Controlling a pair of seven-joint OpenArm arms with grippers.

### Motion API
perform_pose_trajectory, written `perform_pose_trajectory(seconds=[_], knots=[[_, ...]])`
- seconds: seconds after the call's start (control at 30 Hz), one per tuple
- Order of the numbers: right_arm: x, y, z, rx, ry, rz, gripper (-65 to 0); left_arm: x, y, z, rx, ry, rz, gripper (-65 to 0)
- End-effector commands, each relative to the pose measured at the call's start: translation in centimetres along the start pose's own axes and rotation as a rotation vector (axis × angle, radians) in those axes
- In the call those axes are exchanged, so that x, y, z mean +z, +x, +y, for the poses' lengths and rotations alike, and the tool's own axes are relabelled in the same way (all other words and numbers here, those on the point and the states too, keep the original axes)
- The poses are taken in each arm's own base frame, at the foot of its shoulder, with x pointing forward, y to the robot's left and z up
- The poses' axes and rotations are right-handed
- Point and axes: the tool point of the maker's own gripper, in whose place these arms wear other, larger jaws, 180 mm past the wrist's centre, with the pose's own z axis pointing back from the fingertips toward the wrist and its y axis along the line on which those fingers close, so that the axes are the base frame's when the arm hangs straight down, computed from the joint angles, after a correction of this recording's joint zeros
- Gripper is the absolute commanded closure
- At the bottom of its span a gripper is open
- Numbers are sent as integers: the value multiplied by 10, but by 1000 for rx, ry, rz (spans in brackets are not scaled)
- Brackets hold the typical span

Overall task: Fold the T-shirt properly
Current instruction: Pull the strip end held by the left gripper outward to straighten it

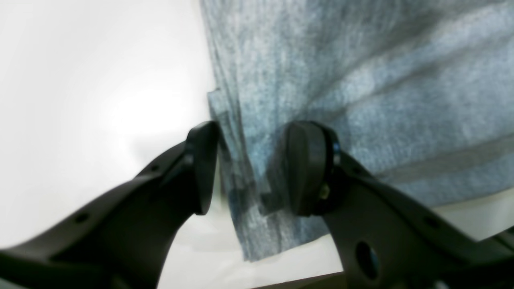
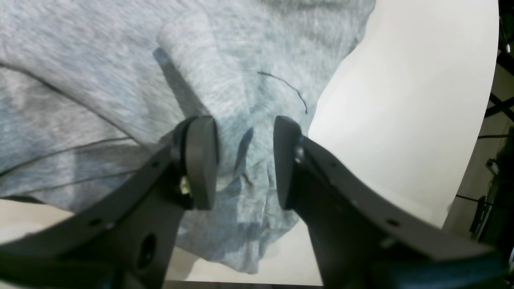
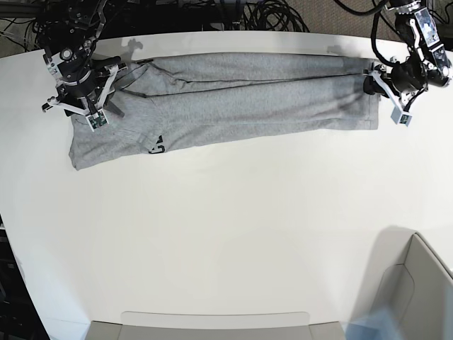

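Note:
The heather-grey T-shirt [image 3: 233, 99] lies folded into a long band across the far side of the white table [image 3: 226, 234]. A bit of black lettering [image 3: 157, 145] peeks out at its near edge. My left gripper [image 3: 371, 81] is at the band's right end. In the left wrist view the left gripper [image 1: 255, 172] stands open, and the T-shirt's [image 1: 361, 80] layered edge runs loose through the gap. My right gripper [image 3: 113, 92] is over the band's left end. Close up, the right gripper [image 2: 245, 160] has its jaws apart, with wrinkled T-shirt [image 2: 100, 60] cloth between them.
A grey bin [image 3: 417, 283] stands at the near right corner and a flat grey tray [image 3: 212, 326] at the near edge. Black cables [image 3: 269, 14] are piled behind the table. A loose dark thread [image 2: 289, 86] lies on the cloth near the T-shirt's edge.

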Motion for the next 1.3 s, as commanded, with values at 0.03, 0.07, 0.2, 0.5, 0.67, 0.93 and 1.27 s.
perform_pose_trajectory(seconds=[0.03,0.07,0.2,0.5,0.67,0.93,1.27], knots=[[3,6,-4,22,-9,-25,-234,11,16,15,-36,75,-17,-295],[3,6,-4,22,-9,-25,-234,14,18,17,-46,88,-19,-295],[3,8,-4,21,-10,-27,-234,26,32,19,-90,137,-53,-295],[3,11,-7,21,-17,-35,-234,26,29,24,-103,179,-24,-297],[3,11,-7,21,-17,-35,-234,4,3,28,-38,130,54,-298],[3,11,-7,21,-17,-35,-234,-31,-44,22,57,33,231,-295],[3,11,-6,19,-16,-35,-234,-55,-41,-40,-91,-124,302,-245]])
